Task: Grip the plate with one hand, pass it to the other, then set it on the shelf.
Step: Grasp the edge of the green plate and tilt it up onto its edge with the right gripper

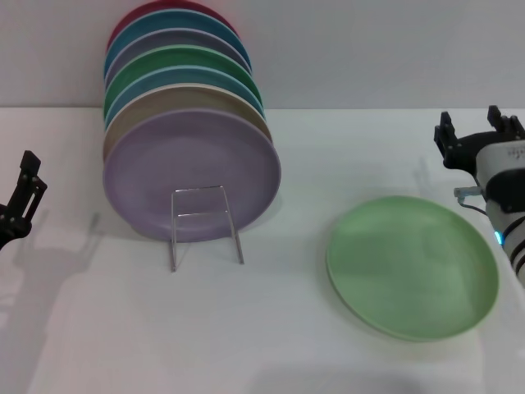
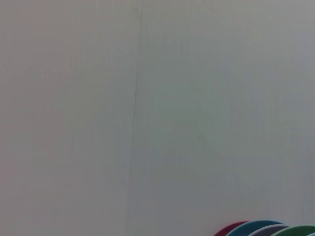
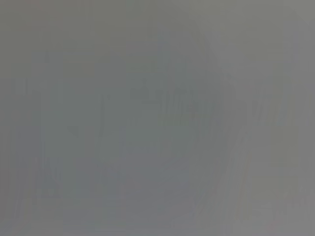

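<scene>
Lying flat on the table (image 1: pixel 271 345), near right: the plate (image 1: pixel 413 267), untouched. Hovering just beyond its far right rim, right gripper (image 1: pixel 480 135), fingers apart, holding nothing. Waiting at the far left edge, left gripper (image 1: pixel 20 201), fingers apart. Standing left of centre: the shelf (image 1: pixel 205 226), already crowded by the lilac plate (image 1: pixel 190 174) and its stack. Risking, likely, a slipping pinch on the shallow rim, or a knock against that leaning stack.

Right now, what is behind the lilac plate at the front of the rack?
Behind the lilac plate, six more plates stand on edge; only their upper rims show. The shelf wires behind it are covered.
</scene>
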